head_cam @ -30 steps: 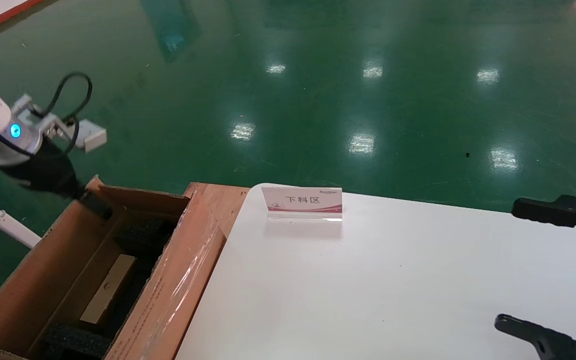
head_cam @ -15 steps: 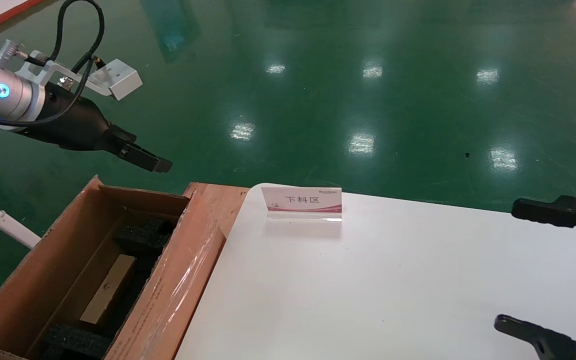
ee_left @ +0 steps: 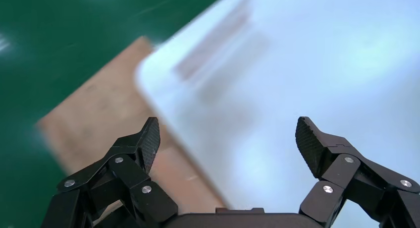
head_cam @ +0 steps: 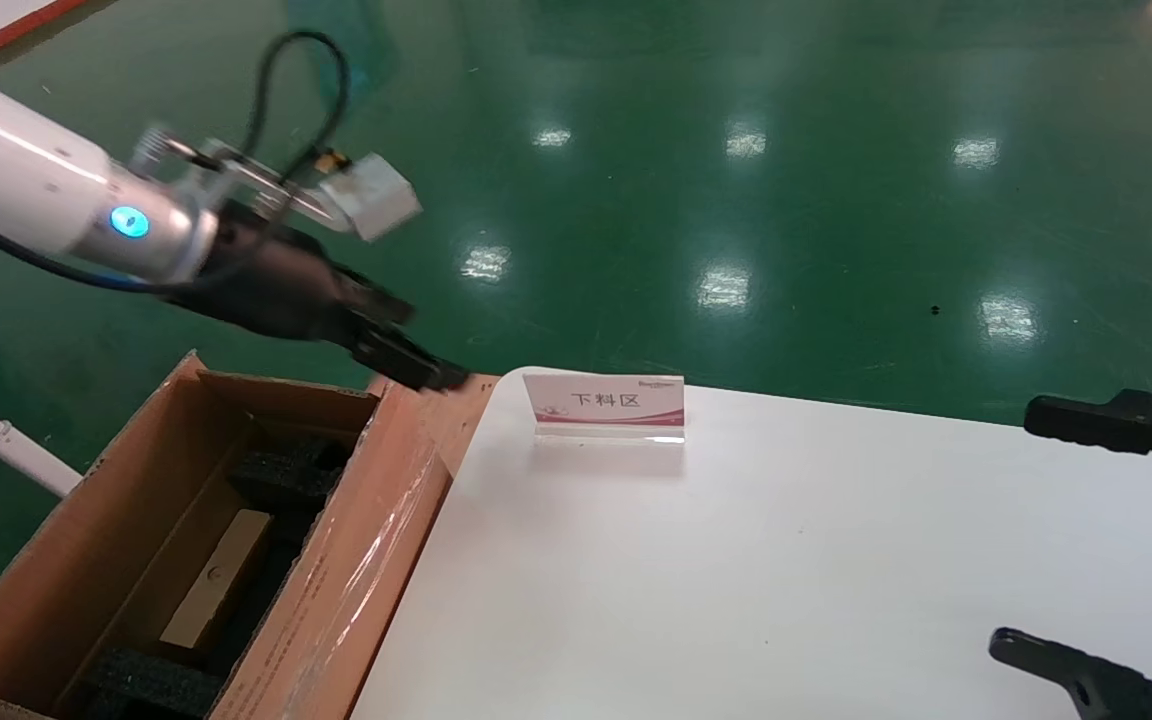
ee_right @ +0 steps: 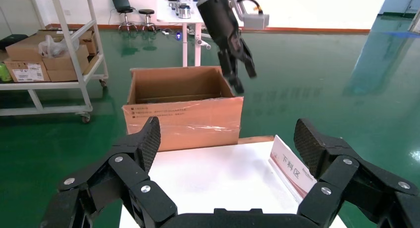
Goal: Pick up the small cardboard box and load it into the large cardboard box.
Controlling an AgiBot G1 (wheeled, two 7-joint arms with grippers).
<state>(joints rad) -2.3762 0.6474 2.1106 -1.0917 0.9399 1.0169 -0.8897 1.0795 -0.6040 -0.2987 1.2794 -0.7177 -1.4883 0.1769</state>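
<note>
Small cardboard box (head_cam: 217,578) sits inside the large cardboard box (head_cam: 336,590) among foam, and your left end effector (head_cam: 416,365), jaws spread and empty, hangs above the carton's far corner beside the counter (head_cam: 786,580). Steer clear of the flap and sign (head_cam: 604,404). Right end effector (ee_right: 228,153) waits spread wide at the counter's right edge.

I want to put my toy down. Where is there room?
The white table is bare from the little sign to the right gripper. The big box is crowded with black foam and a small box.
</note>
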